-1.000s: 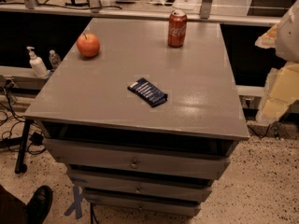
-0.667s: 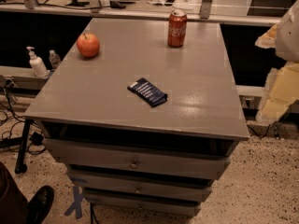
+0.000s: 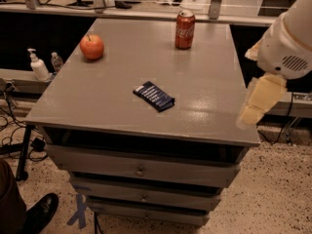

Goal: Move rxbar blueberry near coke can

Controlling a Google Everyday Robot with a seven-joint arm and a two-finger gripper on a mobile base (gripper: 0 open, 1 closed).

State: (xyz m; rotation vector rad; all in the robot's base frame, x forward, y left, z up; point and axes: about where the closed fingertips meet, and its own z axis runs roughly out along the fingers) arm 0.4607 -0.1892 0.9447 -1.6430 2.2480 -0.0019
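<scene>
Since a second ago the hand (image 3: pixel 254 105) has drifted in toward the right edge of the worktop (image 3: pixel 204 82); nothing on top has shifted. Nearest me, a bystander's shoe (image 3: pixel 40 212) sits at 7 o'clock beside the drawers (image 3: pixel 141 169), out of my path.

The rxbar blueberry (image 3: pixel 154 96) lies flat and skewed mid-worktop, untouched. The hand hangs at its 3 o'clock, beyond the edge. It is spread wide open.

Further back, the apple (image 3: pixel 92 47) sits at the bar's 11 o'clock. The coke can (image 3: pixel 185 29) stands upright at its 1 o'clock, well apart, near the far edge.

My step is the reach. I'd come down over the bar, turn the wrist to pinch across its narrow width, and lift clear. Then I'd set it down short of the can so I don't topple it.
</scene>
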